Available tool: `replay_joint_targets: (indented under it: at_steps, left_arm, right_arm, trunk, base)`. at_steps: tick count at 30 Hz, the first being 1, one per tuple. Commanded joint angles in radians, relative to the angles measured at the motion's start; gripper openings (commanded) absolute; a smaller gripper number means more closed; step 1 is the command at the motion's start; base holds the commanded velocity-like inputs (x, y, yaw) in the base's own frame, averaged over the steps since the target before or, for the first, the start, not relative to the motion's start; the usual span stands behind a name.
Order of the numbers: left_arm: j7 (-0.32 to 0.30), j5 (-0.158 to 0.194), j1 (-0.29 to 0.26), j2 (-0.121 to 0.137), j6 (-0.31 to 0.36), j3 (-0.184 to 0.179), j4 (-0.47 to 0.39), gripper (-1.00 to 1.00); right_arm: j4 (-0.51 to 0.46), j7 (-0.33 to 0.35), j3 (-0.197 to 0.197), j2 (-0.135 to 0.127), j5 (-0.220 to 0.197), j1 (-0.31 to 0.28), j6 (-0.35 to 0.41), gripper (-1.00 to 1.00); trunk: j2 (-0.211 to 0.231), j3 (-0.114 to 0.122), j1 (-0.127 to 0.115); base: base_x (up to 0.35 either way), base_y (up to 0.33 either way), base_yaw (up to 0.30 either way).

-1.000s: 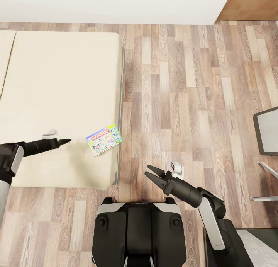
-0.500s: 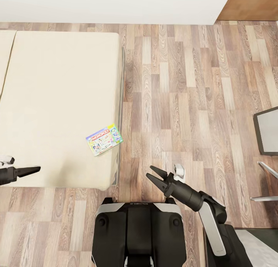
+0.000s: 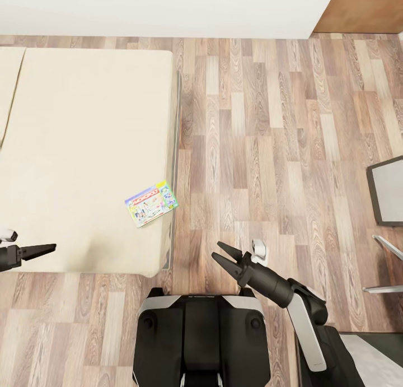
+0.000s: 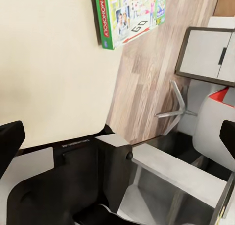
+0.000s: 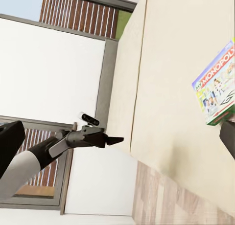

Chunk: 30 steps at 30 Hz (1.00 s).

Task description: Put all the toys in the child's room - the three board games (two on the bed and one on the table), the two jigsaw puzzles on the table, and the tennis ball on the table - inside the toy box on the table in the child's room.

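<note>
One board game (image 3: pixel 151 203), a white and green Monopoly box with a red logo, lies flat near the right front corner of the bed (image 3: pixel 84 124). It appears too in the left wrist view (image 4: pixel 132 14) and the right wrist view (image 5: pixel 215 93). My left gripper (image 3: pixel 50 246) hovers over the bed's front edge, well left of the box, open and empty. My right gripper (image 3: pixel 219 251) is open and empty above the wood floor, right of the bed corner and nearer me than the box. The toy box and table are out of view.
A white wall runs behind the bed. Wood plank floor (image 3: pixel 268 152) spreads to the right. A dark-framed grey panel (image 3: pixel 387 197) and silver chair legs (image 3: pixel 386 246) sit at the right edge. My dark base (image 3: pixel 201 336) is at the bottom.
My left arm has drawn back from just left of the board game to the far left front of the bed. The right gripper shifted slightly. The box has not moved.
</note>
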Motion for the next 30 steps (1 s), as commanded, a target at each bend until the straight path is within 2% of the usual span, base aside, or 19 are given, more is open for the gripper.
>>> replay_joint_targets:
  at_steps: [1,6,8,13,22,30]
  left_arm:
    - [-0.004,-0.001,0.0,0.001,0.011,0.0,0.0,1.0]
    - [-0.004,-0.002,0.0,0.002,0.013,0.001,0.0,1.0]
    - [-0.004,-0.002,0.0,0.003,0.016,0.002,0.0,1.0]
    - [-0.004,-0.002,0.0,0.004,0.017,0.003,0.0,1.0]
    - [-0.004,-0.001,0.0,0.004,0.017,0.003,0.0,1.0]
    - [-0.004,0.0,0.0,0.002,0.013,0.002,0.0,1.0]
  right_arm:
    - [0.013,0.005,-0.002,0.001,-0.005,0.0,0.006,1.0]
    - [0.039,0.004,-0.004,0.001,-0.004,0.0,0.002,1.0]
    - [0.048,0.01,-0.036,0.0,-0.005,0.0,0.003,1.0]
    - [0.049,0.009,-0.06,0.001,-0.004,0.0,0.004,1.0]
    - [0.054,0.009,-0.066,0.001,-0.003,0.0,0.0,1.0]
    - [0.061,0.013,-0.067,0.001,-0.004,0.009,-0.053,1.0]
  trunk:
    - [-0.001,0.0,0.001]
    - [-0.001,0.007,0.001]
    - [-0.001,0.009,0.001]
    - [-0.001,0.014,0.001]
    - [-0.001,0.019,0.001]
    - [-0.001,0.026,0.001]
  base:
    - [0.0,0.0,0.0]
    - [0.0,0.0,0.0]
    - [0.0,0.0,0.0]
    - [0.0,0.0,0.0]
    - [0.0,0.0,0.0]
    - [0.0,0.0,0.0]
